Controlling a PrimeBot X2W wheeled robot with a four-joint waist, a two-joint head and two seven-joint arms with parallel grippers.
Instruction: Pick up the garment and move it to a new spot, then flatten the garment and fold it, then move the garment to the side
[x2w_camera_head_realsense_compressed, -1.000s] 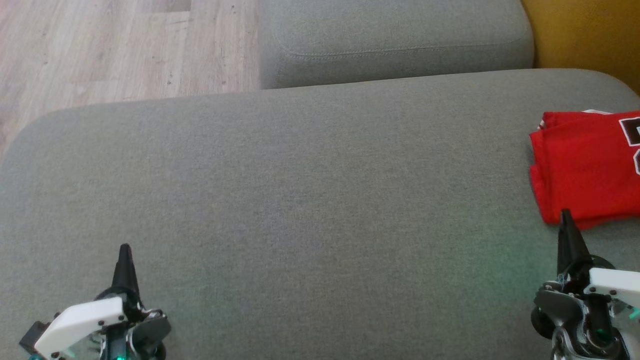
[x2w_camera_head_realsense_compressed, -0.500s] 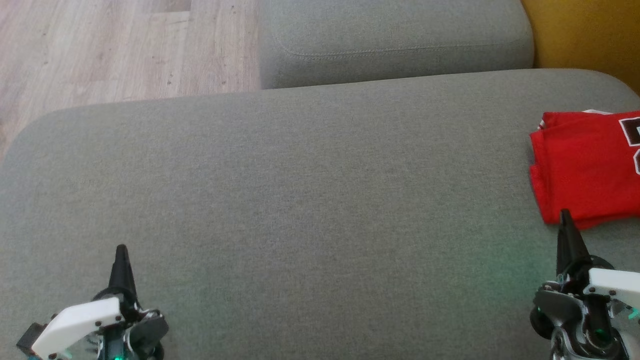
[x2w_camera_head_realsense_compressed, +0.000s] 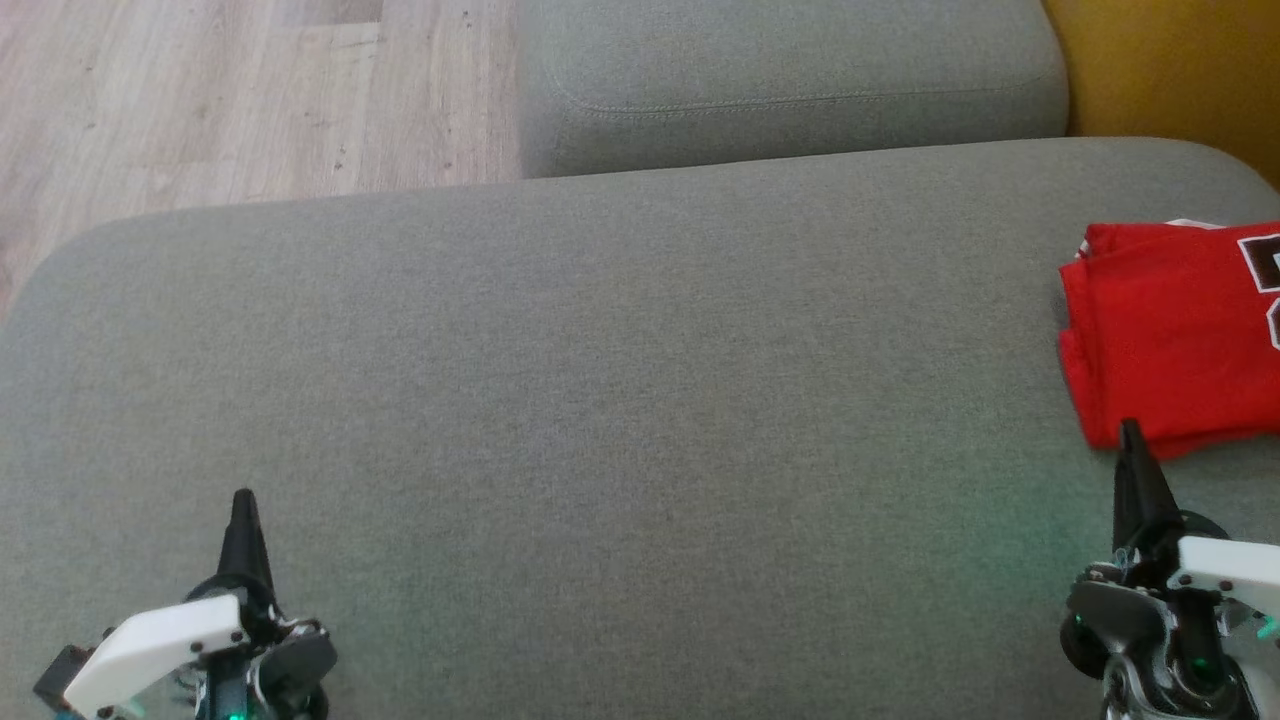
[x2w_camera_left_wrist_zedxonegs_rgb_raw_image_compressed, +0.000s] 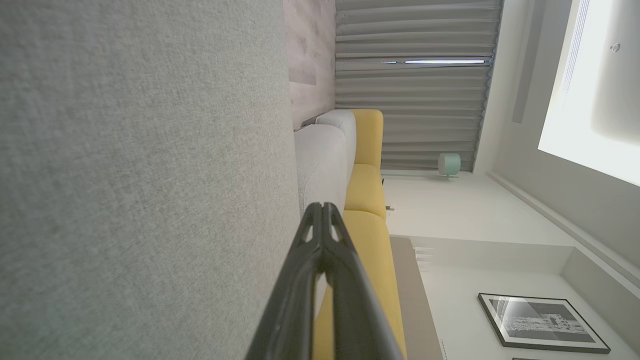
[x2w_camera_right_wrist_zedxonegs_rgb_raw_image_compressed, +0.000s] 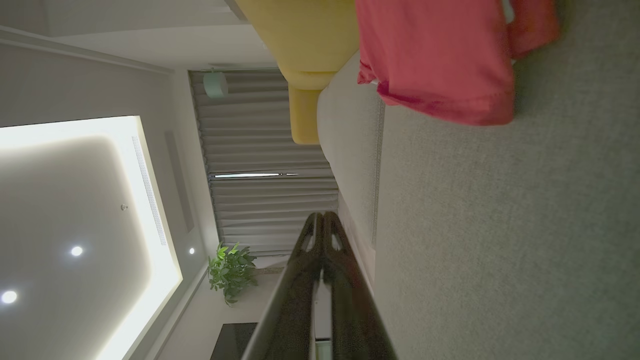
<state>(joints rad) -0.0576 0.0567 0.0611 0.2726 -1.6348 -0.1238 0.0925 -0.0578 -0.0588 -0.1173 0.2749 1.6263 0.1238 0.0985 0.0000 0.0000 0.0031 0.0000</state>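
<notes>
Garment lies folded at the right edge of the cushion; moving aside looks done. Left gripper and right gripper: jaws together, empty. To finish well, lift the right gripper clear without snagging the near hem just beside its tip. Garment's right part is cut off; the print is possibly a number.

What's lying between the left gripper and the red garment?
Only bare grey sofa cushion, in the head view, from the left gripper across to the garment.
</notes>
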